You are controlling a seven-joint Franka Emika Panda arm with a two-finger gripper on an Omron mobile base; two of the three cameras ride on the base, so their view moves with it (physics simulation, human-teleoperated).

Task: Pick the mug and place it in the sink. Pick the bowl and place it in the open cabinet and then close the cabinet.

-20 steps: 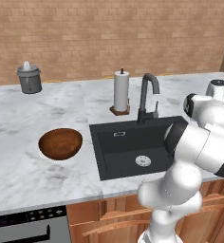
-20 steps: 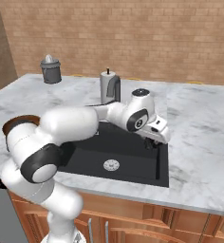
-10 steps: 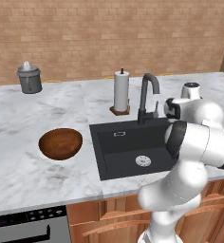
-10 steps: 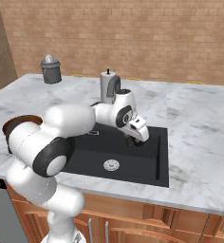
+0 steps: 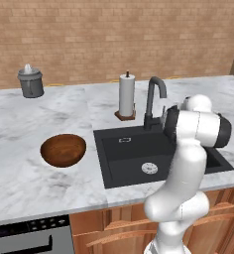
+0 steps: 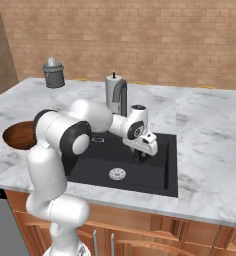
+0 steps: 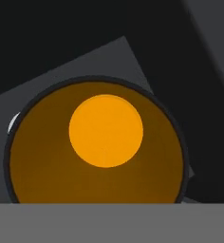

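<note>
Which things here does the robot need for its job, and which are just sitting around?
For the job: mug, sink, bowl.
Just sitting around: paper towel roll, grey canister.

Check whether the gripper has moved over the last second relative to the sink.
Yes. The gripper has moved left and come down a little over the basin's right half.

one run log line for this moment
phase: mug carry | jaws: shut on mug, over sink | bowl: on counter, left of sink
</note>
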